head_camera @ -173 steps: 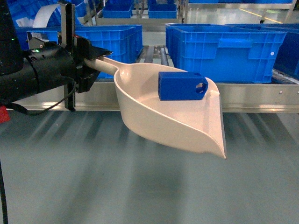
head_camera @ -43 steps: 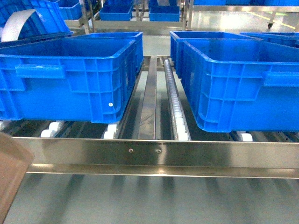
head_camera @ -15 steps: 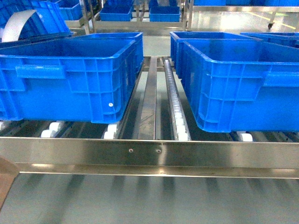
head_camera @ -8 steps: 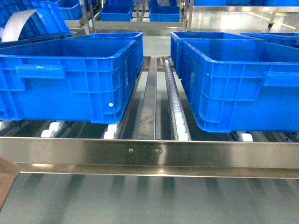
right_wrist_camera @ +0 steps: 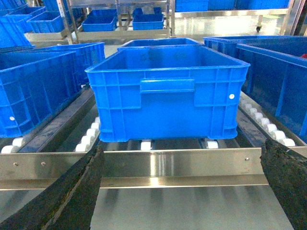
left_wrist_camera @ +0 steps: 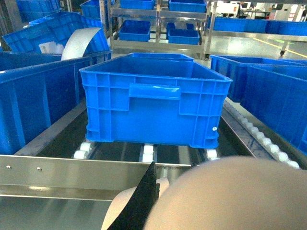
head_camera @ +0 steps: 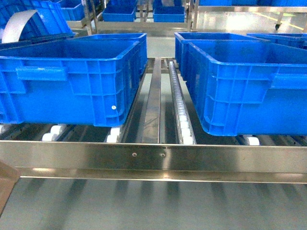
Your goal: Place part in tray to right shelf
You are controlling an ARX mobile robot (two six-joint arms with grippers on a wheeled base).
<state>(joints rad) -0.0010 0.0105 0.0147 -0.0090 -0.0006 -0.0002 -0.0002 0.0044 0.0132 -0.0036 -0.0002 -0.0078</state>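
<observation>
Stainless steel roller-lane shelf [head_camera: 158, 160] carrying large blue plastic crates [head_camera: 72, 79]. Below its front rail, the beige plastic scoop tray [left_wrist_camera: 225, 196] is pinched by the left gripper [left_wrist_camera: 144, 201]; the right gripper [right_wrist_camera: 182, 191] is spread, empty. The small blue part is hidden. Judgement: lift the tray level over the rail before tipping.

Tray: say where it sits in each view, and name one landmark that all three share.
Head: only a brownish sliver, likely the tray, at the bottom left edge.
Left wrist: tray fills the lower right, close to the camera.
Right wrist: not in it.
Shared landmark: the steel front rail below the blue crates.
</observation>
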